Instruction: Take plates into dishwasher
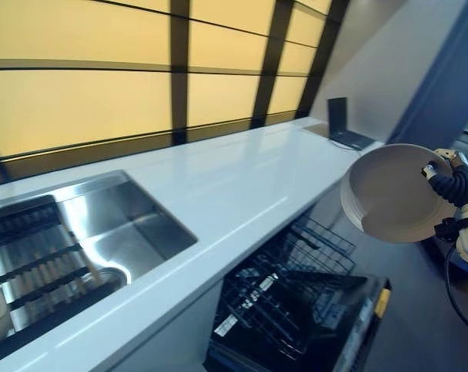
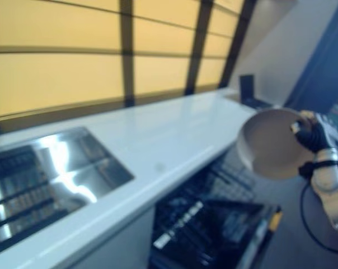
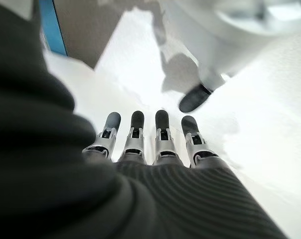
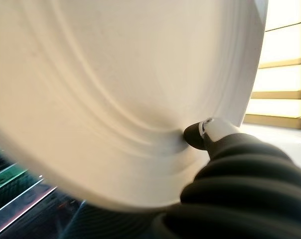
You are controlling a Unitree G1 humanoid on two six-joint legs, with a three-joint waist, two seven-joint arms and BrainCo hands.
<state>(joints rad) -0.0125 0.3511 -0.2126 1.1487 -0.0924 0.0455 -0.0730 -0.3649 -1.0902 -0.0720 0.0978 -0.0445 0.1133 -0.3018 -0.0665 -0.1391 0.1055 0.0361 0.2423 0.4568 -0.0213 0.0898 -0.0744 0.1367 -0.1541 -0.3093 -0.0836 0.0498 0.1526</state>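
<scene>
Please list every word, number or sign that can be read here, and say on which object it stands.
No text can be read in any view.
White labels on the dishwasher rack: too blurred to read.
Plate in the right robot hand, countertop, sink: no print.

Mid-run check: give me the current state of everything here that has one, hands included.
plate: lifted, tilted on edge, held above the rack.
right hand: shut on the plate's rim.
left hand: open, fingers straight, holding nothing.
dishwasher door: open.
dishwasher rack: pulled out; load too dark to tell.
sink: basin looks dry, grid to its left.
laptop: open on the counter's far end.
</scene>
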